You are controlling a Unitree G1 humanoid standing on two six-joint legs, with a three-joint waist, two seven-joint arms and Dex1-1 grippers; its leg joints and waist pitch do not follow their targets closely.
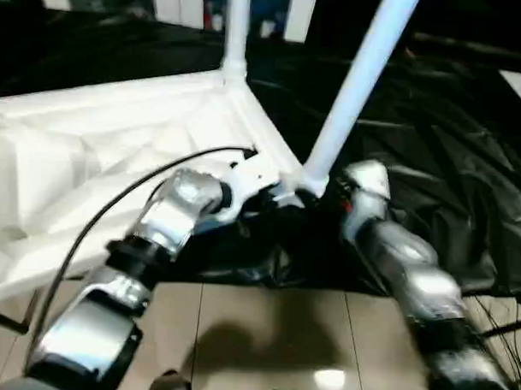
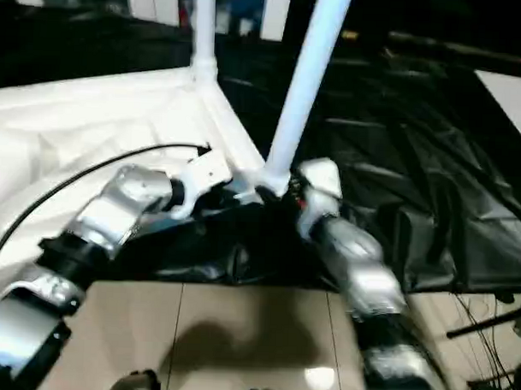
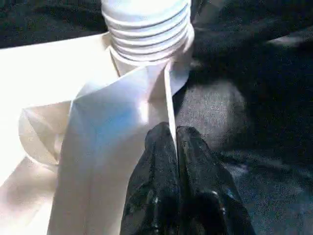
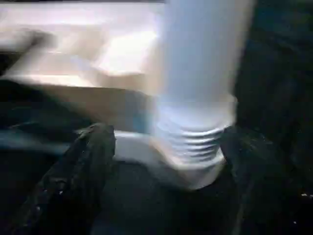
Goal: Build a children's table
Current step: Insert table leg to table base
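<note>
Black-draped bench [image 1: 431,201] carries the upturned children's table [image 1: 90,163]; left claw [image 3: 173,142] clenched on its rim, right claw [image 4: 161,171] spread around the leaning leg [image 1: 354,87] at one o'clock, which it is letting go of

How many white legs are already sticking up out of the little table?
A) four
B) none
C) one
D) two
D: the head views show two legs rising from the upside-down children's table, a far leg at its back corner and a near leg leaning from the corner socket by the grippers.
</note>
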